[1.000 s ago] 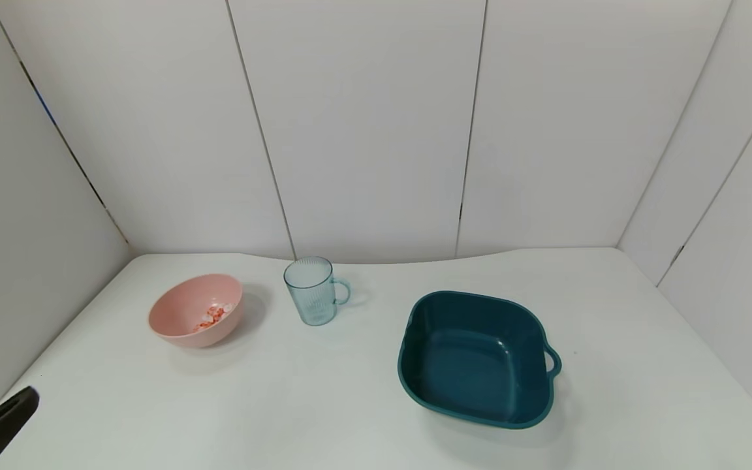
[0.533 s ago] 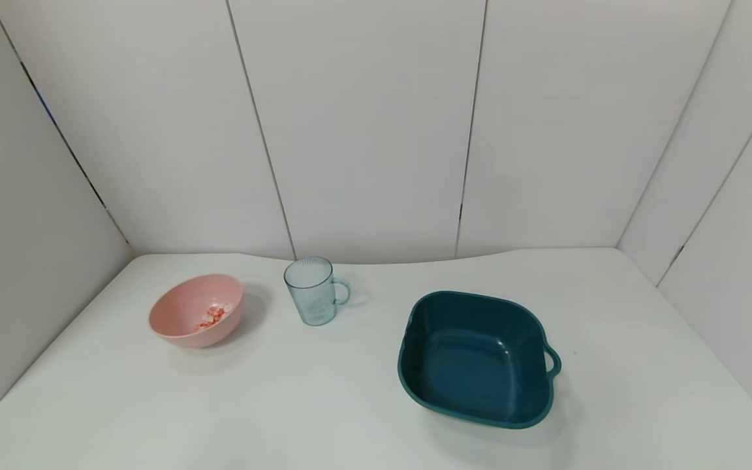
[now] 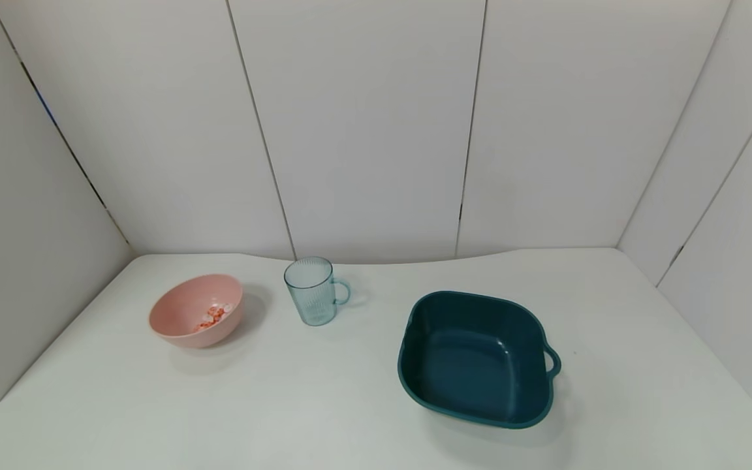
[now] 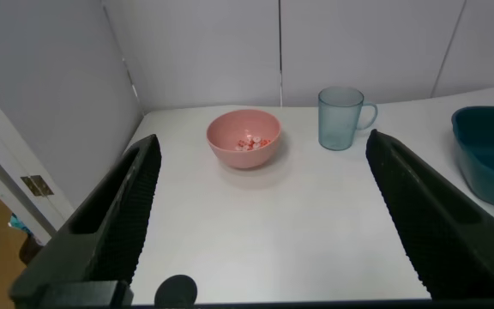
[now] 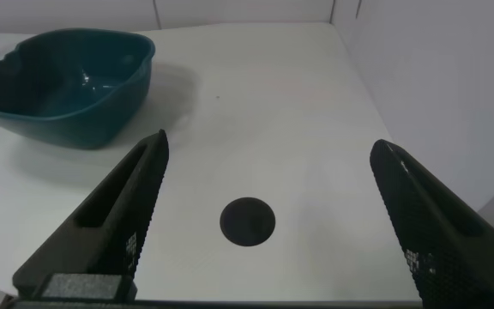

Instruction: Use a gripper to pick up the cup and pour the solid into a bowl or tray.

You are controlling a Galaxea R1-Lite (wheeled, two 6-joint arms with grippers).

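- The white table [image 3: 324,405] carries everything, with pale wall panels behind it.
- The dark teal tray [image 3: 477,359] sits on the robot's right side of the table, and nothing shows inside it.
- The pink bowl [image 3: 196,311] stands on the left side, well apart from the tray.
- The cup [image 3: 311,290] stands upright between them, nearer the bowl, its handle turned toward the tray; it looks clear, with nothing visible in it.
- The solid [image 3: 211,316], a few pink-red and whitish bits, lies at the bottom of the bowl, so the pour looks done.
- The left gripper [image 4: 260,215] is out of the head view; in its wrist view it hangs off the table's near edge, fingers spread wide and holding nothing.
- The right gripper [image 5: 268,219] hangs at the near right corner beside the tray, fingers likewise spread, with nothing between them.
- Risks: a renewed reach could clip the light bowl and scatter the bits, or tip the upright cup by its handle.
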